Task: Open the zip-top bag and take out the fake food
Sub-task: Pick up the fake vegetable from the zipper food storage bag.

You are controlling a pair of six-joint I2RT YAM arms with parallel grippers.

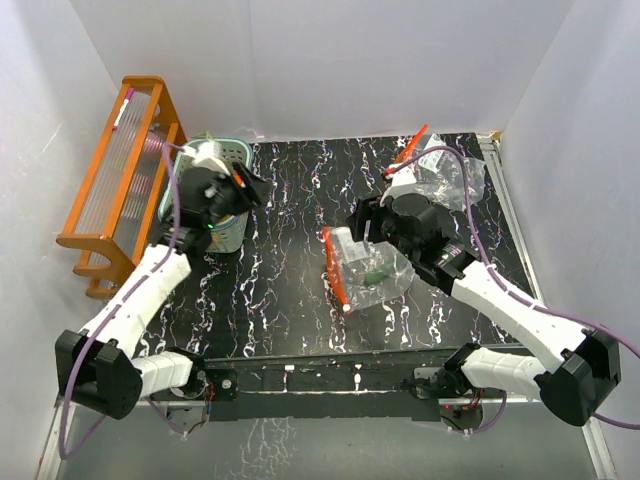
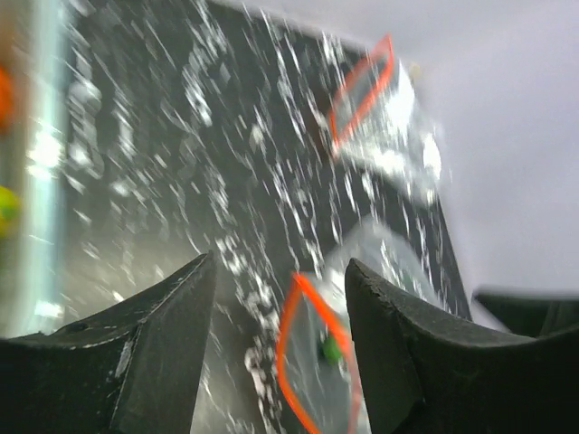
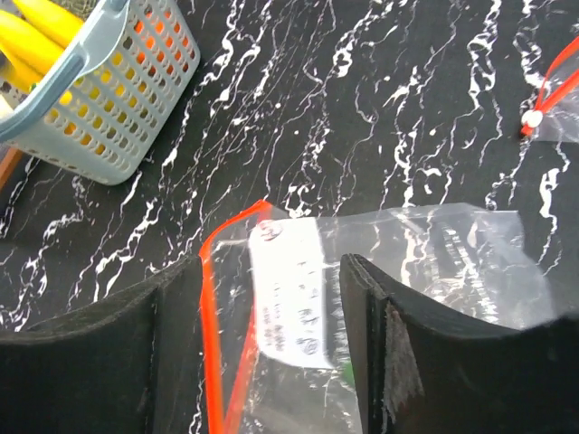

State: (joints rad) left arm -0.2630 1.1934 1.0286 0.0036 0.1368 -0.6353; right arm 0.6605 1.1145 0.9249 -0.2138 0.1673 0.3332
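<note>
A clear zip-top bag with an orange zip strip lies on the black marbled table, a small green piece inside it. My right gripper is open high above the bag's far end. In the right wrist view its jaws straddle the bag's white label and orange zip edge. My left gripper is open and empty beside the teal basket. The left wrist view shows the bag far off between its jaws. Yellow bananas lie in the basket.
A second clear bag with an orange zip lies at the back right, also in the right wrist view and the left wrist view. An orange wooden rack stands at the left by the white wall.
</note>
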